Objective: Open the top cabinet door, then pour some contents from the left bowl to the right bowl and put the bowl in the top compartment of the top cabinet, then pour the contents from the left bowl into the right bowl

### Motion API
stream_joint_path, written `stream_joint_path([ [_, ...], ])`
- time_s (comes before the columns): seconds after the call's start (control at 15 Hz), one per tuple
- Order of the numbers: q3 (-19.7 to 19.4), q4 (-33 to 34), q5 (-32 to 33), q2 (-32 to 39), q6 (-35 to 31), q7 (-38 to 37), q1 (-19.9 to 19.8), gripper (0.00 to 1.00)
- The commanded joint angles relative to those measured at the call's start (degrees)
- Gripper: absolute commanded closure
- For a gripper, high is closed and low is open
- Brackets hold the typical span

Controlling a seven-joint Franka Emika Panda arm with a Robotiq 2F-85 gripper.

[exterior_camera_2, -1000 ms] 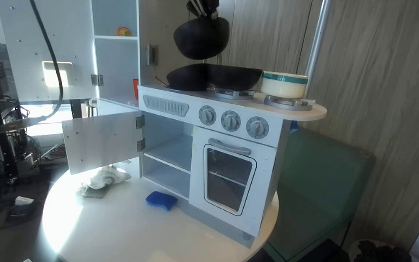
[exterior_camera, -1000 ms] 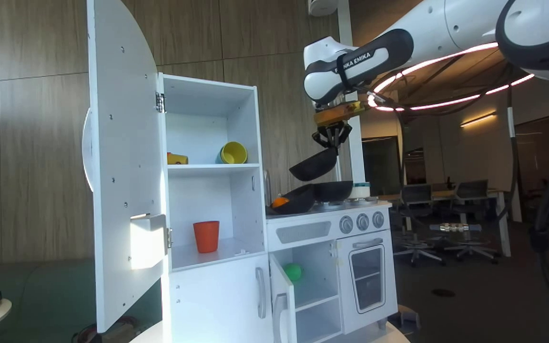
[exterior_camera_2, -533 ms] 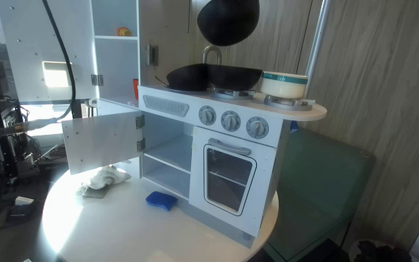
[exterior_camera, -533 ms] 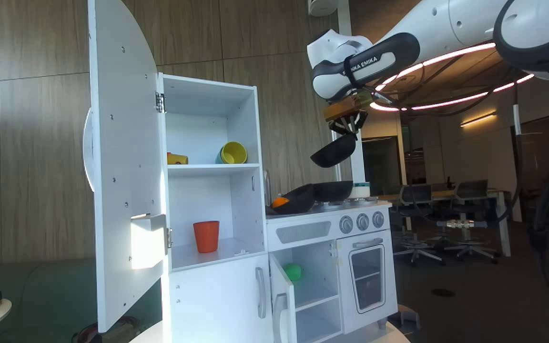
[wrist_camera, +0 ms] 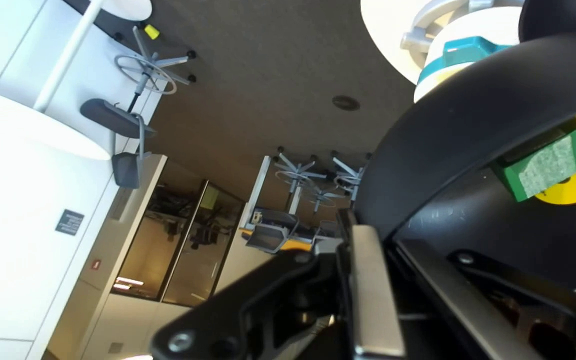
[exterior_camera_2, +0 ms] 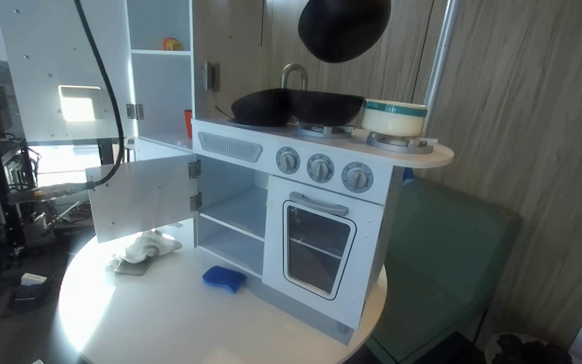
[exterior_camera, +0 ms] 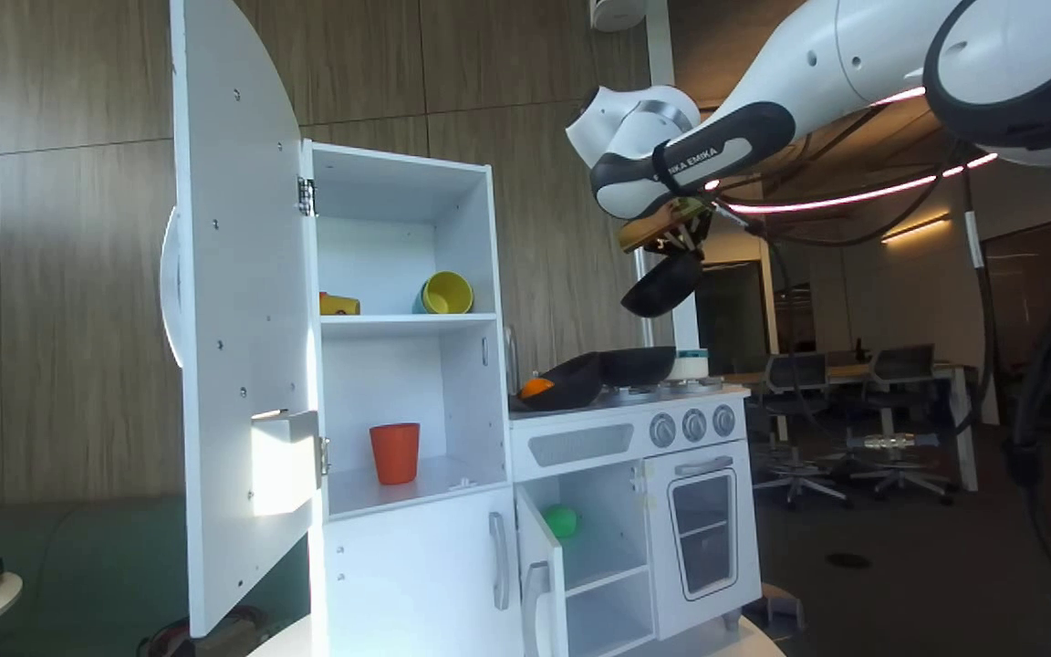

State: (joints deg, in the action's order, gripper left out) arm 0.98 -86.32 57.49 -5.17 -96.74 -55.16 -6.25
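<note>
Both exterior views: hard light, door bin (exterior_camera: 284, 467) below jaws burnt white | an exterior view: glare on worktop (exterior_camera_2: 86, 311), well below jaws | an exterior view: strip light (exterior_camera: 831, 203) glowing beyond jaws, floor (exterior_camera: 909, 558) dim | wrist view: wall (wrist_camera: 28, 225) washed out beyond jaws

Three dark bowls (exterior_camera: 662, 287) and three knobs (exterior_camera_2: 321, 168) are counted.
In exterior views, one orange-red cup (exterior_camera: 395, 454), one cream pot (exterior_camera_2: 393, 122), one blue sponge (exterior_camera_2: 224, 278), one faucet (exterior_camera_2: 295, 67) and one green round object (exterior_camera: 560, 521) are shown.
</note>
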Motion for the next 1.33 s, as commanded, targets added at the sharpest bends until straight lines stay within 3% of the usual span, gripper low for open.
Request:
stream_joint_path([
  [0.0,1.1,-1.1,7.2,0.8,1.4,-7.1,2.6,0.99],
  [0.2,1.3,0.9,11.9,3.6,2.0,-9.2,4.0,0.99],
  [0.8,0.6,-1.3,23.1,5.9,1.2,-11.0,5.3,0.99],
  [1.27,0.3,-4.8,27.7,4.9,-1.3,-9.8,5.9,0.99],
])
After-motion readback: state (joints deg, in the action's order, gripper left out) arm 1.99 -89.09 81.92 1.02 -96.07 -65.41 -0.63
